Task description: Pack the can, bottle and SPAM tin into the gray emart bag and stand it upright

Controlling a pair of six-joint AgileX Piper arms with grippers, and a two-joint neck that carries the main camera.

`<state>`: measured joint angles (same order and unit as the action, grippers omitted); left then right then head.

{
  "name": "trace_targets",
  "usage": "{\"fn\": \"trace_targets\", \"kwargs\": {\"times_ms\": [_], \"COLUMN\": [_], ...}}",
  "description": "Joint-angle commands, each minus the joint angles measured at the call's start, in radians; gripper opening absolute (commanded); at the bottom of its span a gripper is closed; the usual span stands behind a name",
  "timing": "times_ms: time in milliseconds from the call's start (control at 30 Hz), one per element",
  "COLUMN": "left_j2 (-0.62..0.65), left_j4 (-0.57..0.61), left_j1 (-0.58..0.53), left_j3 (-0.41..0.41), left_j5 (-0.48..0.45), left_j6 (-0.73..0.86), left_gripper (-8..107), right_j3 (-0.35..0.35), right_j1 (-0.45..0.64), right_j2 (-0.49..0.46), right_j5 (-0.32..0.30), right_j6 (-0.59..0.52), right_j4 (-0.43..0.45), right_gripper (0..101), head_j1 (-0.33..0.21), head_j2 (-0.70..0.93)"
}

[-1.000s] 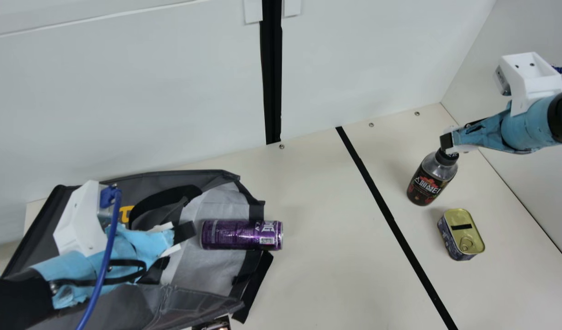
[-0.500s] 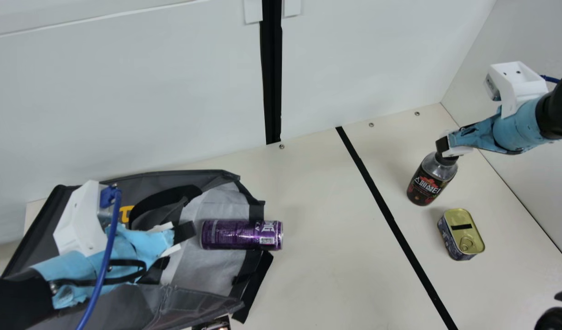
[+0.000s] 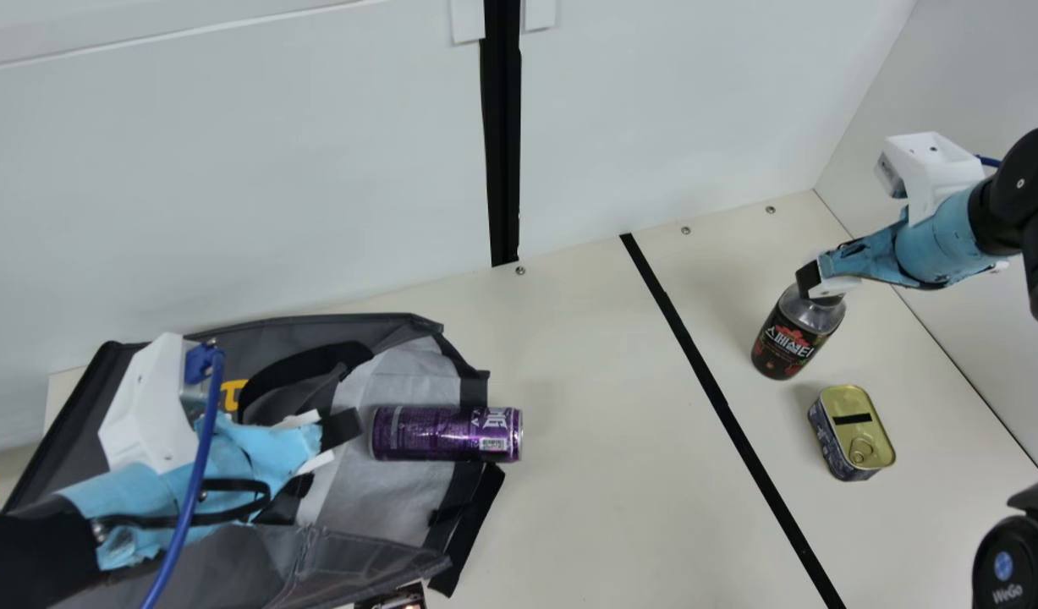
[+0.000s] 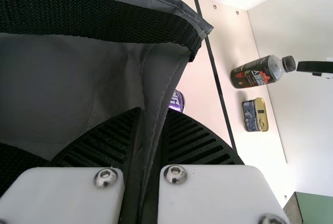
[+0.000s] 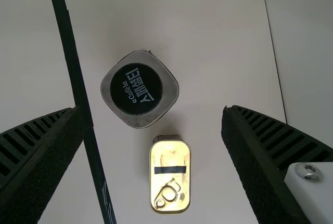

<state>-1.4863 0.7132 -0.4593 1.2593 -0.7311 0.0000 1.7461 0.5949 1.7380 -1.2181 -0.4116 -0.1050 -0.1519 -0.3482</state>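
Bottle next, I judge: it stands near the worktop's far right corner, my right end effector above it, fingers spread wide. It looks smooth and, if full, will feel bottom-heavy, so I'd close squarely under the cap, at neck and shoulder. The SPAM tin, just beside it along the right edge, should be stiff and dense; I'd grip it across its shorter width. Toward the worktop's left edge, my left end effector pinches the wall of the gray emart bag, limp stuff likely to sag wherever I don't hold it. The can lies on its side across the mouth, one end past the rim; slick and apt to roll, it wants a gentle push there.
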Motion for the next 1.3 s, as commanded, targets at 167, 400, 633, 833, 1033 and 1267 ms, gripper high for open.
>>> {"fn": "trace_targets", "kwargs": {"times_ms": [167,400,633,833,1033,1267], "left_j2": [0.000,0.000,0.000,0.000,0.000,0.000], "left_j4": [0.000,0.000,0.000,0.000,0.000,0.000], "left_j1": [0.000,0.000,0.000,0.000,0.000,0.000], "left_j3": [0.000,0.000,0.000,0.000,0.000,0.000], "left_j5": [0.000,0.000,0.000,0.000,0.000,0.000], "left_j6": [0.000,0.000,0.000,0.000,0.000,0.000], "left_gripper": [-8,-8,-8,-8,-8,-8], "right_j3": [0.009,0.028,0.051,0.059,0.062,0.062], "right_j1": [-0.009,-0.023,-0.038,-0.048,-0.053,-0.054], "right_j2": [0.041,0.087,0.123,0.141,0.148,0.145], "right_j5": [-0.002,-0.002,-0.002,-0.002,-0.002,-0.002], "right_j6": [-0.002,0.000,0.008,0.015,0.022,0.027], "right_j4": [-0.011,-0.019,-0.020,-0.018,-0.016,-0.016], "right_gripper": [95,95,95,75,35,0], "head_j1": [-0.023,-0.023,-0.023,-0.023,-0.023,-0.023], "head_j2": [-0.001,-0.001,-0.001,-0.001,-0.001,-0.001]}}
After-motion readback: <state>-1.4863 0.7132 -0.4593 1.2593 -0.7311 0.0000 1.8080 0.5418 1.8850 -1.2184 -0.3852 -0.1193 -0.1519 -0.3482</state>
